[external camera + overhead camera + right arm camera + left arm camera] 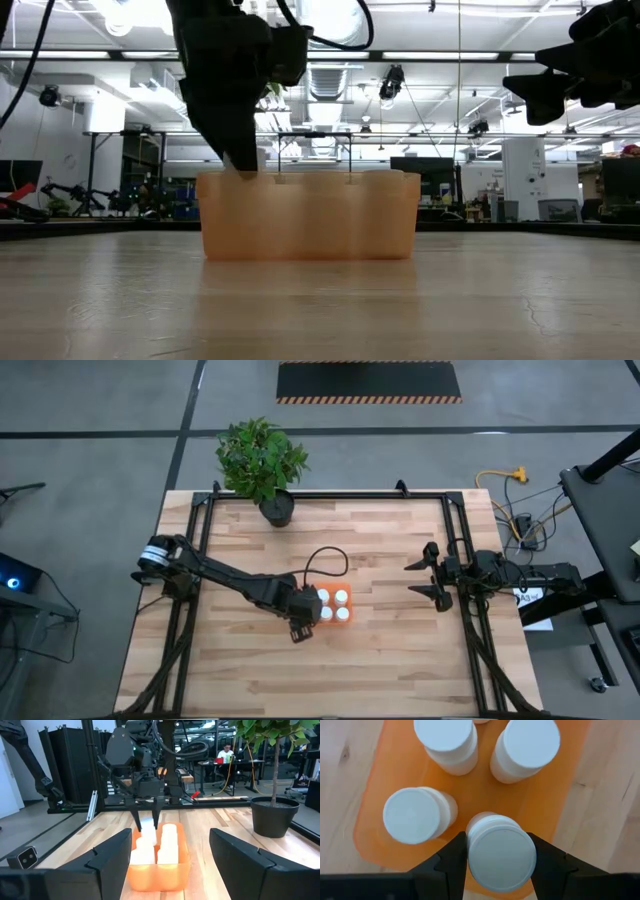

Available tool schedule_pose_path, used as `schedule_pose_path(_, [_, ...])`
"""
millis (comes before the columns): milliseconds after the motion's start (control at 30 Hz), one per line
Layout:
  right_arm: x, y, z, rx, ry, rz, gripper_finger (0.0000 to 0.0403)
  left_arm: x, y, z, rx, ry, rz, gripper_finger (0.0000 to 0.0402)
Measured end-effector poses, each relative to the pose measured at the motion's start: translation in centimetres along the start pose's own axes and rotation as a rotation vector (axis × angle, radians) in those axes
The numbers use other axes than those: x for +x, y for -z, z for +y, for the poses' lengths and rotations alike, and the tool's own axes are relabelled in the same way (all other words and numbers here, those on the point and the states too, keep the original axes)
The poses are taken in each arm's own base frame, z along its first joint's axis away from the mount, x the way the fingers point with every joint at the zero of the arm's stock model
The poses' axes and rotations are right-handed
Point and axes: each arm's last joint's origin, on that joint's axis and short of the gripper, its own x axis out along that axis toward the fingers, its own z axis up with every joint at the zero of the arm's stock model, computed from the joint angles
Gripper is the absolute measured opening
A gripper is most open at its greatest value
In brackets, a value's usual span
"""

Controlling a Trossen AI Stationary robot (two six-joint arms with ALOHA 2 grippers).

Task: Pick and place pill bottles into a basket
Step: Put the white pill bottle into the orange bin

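We see the orange basket (333, 606) near the middle of the worktop (380, 660), a little toward the near edge. The left gripper (501, 865) hangs over the basket's left end, its jaws narrowed on a pill bottle (500, 855); the dark fingers (451, 862) press both sides just under the round white cap. That bottle stands upright inside the basket, at the end nearest the left arm.

Three more pill bottles show clearly in the left wrist view: one (415, 815) just beside the held bottle, and two (445, 740) (527, 747) farther along the basket, all upright with caps on. We make out a sliver of another cap past those, too little to count.

From table height, the basket's wall (310, 215) is translucent and the left arm comes down into it.

The right gripper (428, 578) waits well apart from the basket, near the right edge of the worktop, raised off the wood. Its jaws stand open and hold nothing, pointed at the basket.

A potted plant (262, 460) sits at the far edge of the worktop.
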Motion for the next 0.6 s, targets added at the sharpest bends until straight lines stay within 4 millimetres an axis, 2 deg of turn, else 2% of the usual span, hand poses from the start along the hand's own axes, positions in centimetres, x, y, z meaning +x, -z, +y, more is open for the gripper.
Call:
schedule_pose_path(233, [0.0, 0.0, 0.0, 0.0, 0.0, 0.0, 0.0251, 0.0, -0.4, 0.0, -0.009, 0.019, -0.032, 0.0153])
schedule_pose_path(600, [0.0, 0.0, 0.0, 0.0, 0.0, 0.0, 0.0254, 2.1, -0.3, -0.3, -0.005, 0.025, 0.031, 0.0153])
